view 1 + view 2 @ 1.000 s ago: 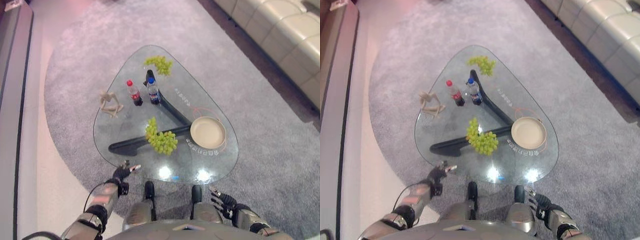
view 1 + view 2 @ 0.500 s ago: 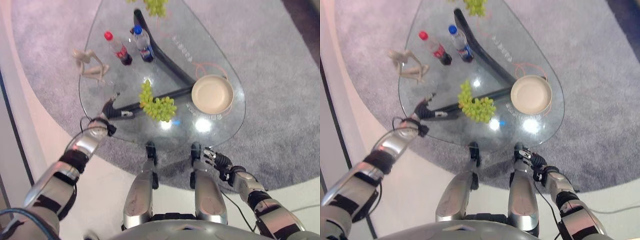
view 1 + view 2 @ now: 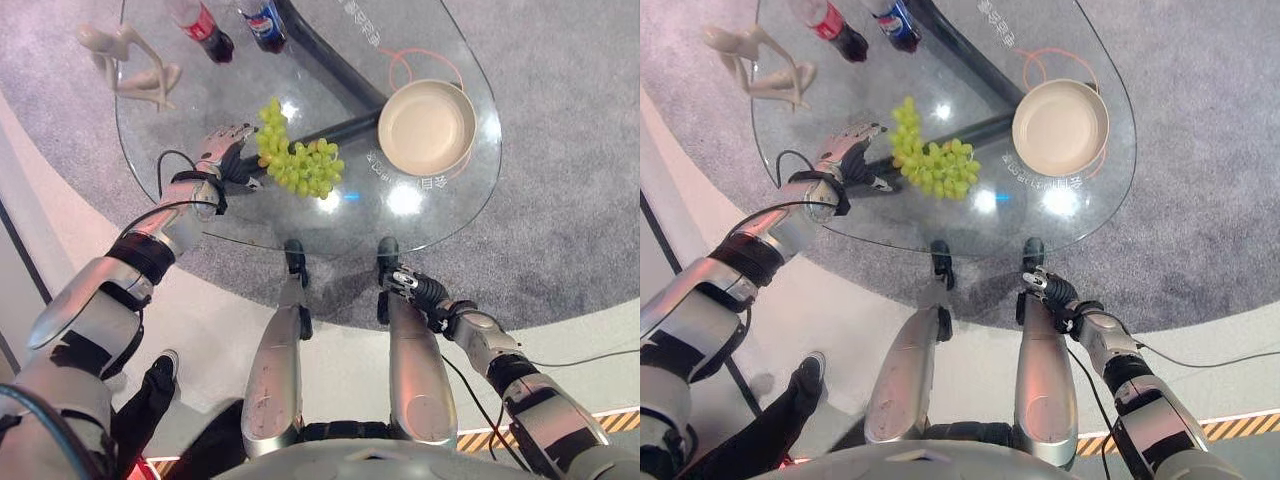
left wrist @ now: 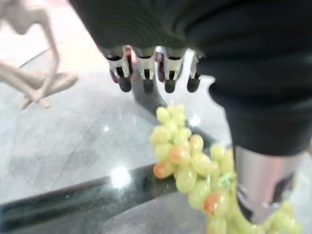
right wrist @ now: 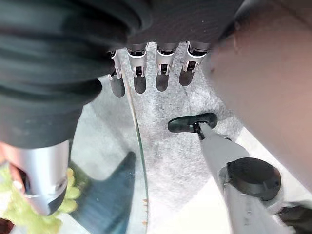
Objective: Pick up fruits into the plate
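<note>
A bunch of green grapes [image 3: 297,160] lies on the glass table [image 3: 455,200], near its front edge. To its right stands an empty beige plate [image 3: 427,127]. My left hand [image 3: 222,145] is over the table just left of the bunch, open. In the left wrist view its straight fingers [image 4: 146,63] reach above the grapes [image 4: 187,161], and the thumb is beside them. My right hand [image 3: 415,289] hangs open below the table's front edge, by the rug, with nothing in it.
A cola bottle [image 3: 200,20] and a blue-capped bottle [image 3: 262,20] stand at the far side. A pale figurine [image 3: 125,60] sits at the far left. A dark table leg [image 3: 340,70] runs under the glass. A person's shoe [image 3: 810,375] shows on the floor at lower left.
The camera has tipped down and come closer to the table. My left hand moved forward from the table's front edge and slightly down, up to the grapes. The right hand stayed low.
</note>
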Controlling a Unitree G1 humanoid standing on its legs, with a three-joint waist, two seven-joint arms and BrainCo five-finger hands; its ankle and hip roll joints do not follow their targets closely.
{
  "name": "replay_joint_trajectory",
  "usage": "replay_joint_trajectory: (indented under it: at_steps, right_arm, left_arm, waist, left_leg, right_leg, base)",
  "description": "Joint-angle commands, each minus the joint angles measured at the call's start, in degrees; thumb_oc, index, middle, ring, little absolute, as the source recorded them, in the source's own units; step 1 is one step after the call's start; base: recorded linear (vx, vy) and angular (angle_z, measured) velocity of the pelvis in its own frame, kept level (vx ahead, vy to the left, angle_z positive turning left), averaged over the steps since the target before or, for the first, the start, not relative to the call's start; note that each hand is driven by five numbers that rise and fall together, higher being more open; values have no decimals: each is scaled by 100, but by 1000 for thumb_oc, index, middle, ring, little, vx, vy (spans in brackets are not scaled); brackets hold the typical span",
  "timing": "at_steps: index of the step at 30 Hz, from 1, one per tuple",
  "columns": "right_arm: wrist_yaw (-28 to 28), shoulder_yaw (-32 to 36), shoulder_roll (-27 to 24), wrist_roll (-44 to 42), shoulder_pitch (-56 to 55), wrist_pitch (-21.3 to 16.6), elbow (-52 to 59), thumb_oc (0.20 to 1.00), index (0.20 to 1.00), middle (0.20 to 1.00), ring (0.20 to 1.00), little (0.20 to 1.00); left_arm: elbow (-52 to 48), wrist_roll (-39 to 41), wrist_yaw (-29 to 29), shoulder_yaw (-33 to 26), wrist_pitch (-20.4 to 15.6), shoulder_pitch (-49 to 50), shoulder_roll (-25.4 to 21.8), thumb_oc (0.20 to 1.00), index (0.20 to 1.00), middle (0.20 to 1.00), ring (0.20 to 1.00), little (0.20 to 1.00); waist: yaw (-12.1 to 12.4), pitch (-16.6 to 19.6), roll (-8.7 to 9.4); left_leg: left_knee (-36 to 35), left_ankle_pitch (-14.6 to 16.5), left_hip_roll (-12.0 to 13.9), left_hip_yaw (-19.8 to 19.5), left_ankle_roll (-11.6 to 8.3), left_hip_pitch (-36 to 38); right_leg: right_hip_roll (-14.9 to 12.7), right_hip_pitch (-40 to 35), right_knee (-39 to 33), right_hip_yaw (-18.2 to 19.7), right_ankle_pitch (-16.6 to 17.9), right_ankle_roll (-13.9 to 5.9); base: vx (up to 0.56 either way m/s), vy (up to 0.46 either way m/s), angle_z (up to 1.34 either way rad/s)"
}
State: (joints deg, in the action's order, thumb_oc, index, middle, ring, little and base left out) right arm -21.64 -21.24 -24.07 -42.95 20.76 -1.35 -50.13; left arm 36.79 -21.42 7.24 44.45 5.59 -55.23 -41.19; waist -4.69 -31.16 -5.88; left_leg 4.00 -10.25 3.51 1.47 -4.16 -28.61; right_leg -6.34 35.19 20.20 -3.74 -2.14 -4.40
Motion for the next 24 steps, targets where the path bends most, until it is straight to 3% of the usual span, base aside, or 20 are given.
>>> replay_joint_trajectory:
  at_steps: [1, 9, 18, 24]
  right_arm:
    - [-157, -176, 64, -232, -276, 71, 384, 1000, 1000, 1000, 1000, 1000]
    - [-176, -135, 167, -474, -292, 111, 392, 1000, 1000, 1000, 1000, 1000]
    - [-387, -101, 252, -699, -316, 66, 162, 1000, 1000, 1000, 1000, 1000]
    - [-411, -119, 258, -789, -283, 50, 193, 1000, 1000, 1000, 1000, 1000]
  left_arm:
    - [58, -378, -27, -142, 86, -335, -349, 1000, 1000, 1000, 1000, 1000]
    - [255, -1125, -268, 137, 141, -620, -194, 1000, 1000, 1000, 1000, 1000]
    - [614, -1980, 227, 458, 154, -1035, -165, 1000, 1000, 1000, 1000, 1000]
    - [753, -2169, -113, 671, 157, -1197, -99, 1000, 1000, 1000, 1000, 1000]
  waist:
    - [-100, 137, 373]
    - [-209, 137, 389]
    - [-323, 137, 437]
    - [-377, 137, 465]
  left_leg:
    - [699, 774, -586, -7, 374, -142]
    - [899, 832, -623, 43, 380, -419]
    - [991, 839, -612, 111, 352, -661]
    - [1098, 860, -622, 123, 330, -832]
  right_leg:
    - [242, 1, -492, 66, 603, 23]
    - [284, 258, -389, 142, 615, 20]
    - [341, 468, -428, 231, 685, 7]
    - [360, 620, -403, 259, 716, -2]
  base:
    - [0, 0, 0]
    - [-3, 0, -4]
    - [-6, -5, -4]
    - [-1, -3, -2]
